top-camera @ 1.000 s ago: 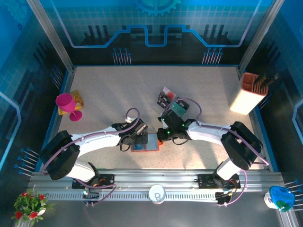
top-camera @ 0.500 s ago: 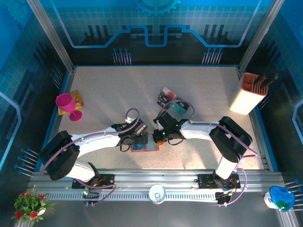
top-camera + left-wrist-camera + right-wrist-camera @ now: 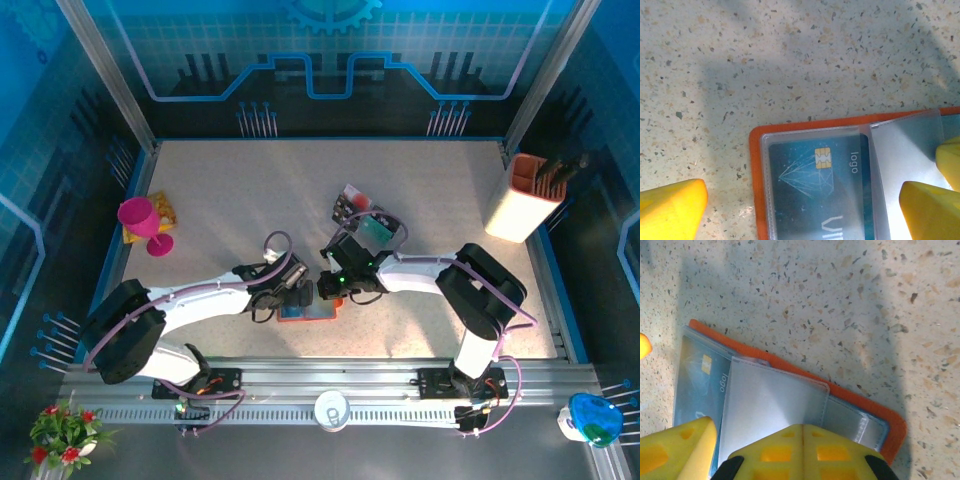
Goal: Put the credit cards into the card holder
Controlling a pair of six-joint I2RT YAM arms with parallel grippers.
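Speckled worktop (image 3: 250, 200) carries the open orange card holder (image 3: 305, 312) near its front edge. My right end effector (image 3: 802, 440), clenched tight, has slid left over the holder's clear sleeves since a second ago. My left end effector (image 3: 804, 192) stays spread wide. A teal-blue credit card (image 3: 815, 170) sits inside one sleeve.

Top cam: fixed high, behind the arm bases, tilted down, wide, covers the whole worktop (image 3: 250, 200) and both arms. Left wrist cam: very close, looking almost straight down, left fingers (image 3: 672, 207) in the bottom corners. Right wrist cam: equally close, also near straight down but rotated relative to the left one, right fingers (image 3: 805, 450) along the bottom edge. Overlap across all three: the card holder (image 3: 300, 314) (image 3: 756, 165) (image 3: 890, 425). Both wrist cams catch its teal card (image 3: 815, 180) (image 3: 697, 385).
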